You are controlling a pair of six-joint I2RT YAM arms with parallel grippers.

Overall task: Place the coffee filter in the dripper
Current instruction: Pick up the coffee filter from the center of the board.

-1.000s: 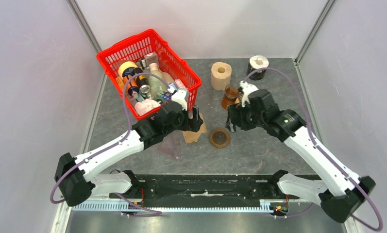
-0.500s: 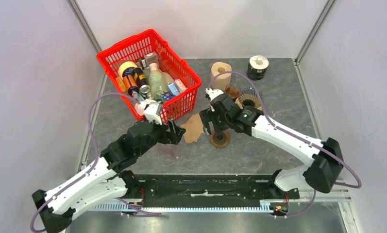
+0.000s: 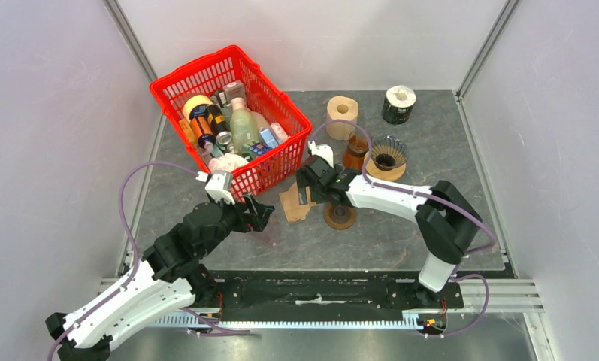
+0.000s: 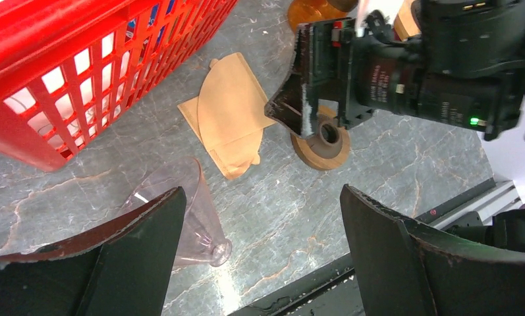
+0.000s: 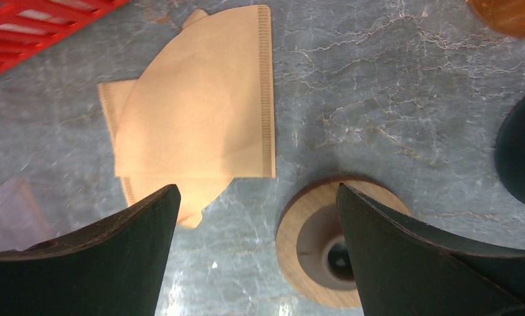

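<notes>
With my right jaws and left jaws spread empty, I'd nip the crimped edge of the coffee filter (image 5: 200,118) lying flat mid-surface by the red basket (image 3: 270,169), lifting one sheet only, the toppled clear cup (image 4: 193,210) lying nearer the near edge.

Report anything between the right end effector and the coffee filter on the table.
Nothing visible stands in the way. The right end effector hangs open over the coffee filter, which lies flat and uncovered on the table. The wooden ring lies beside the filter, not on it.
</notes>
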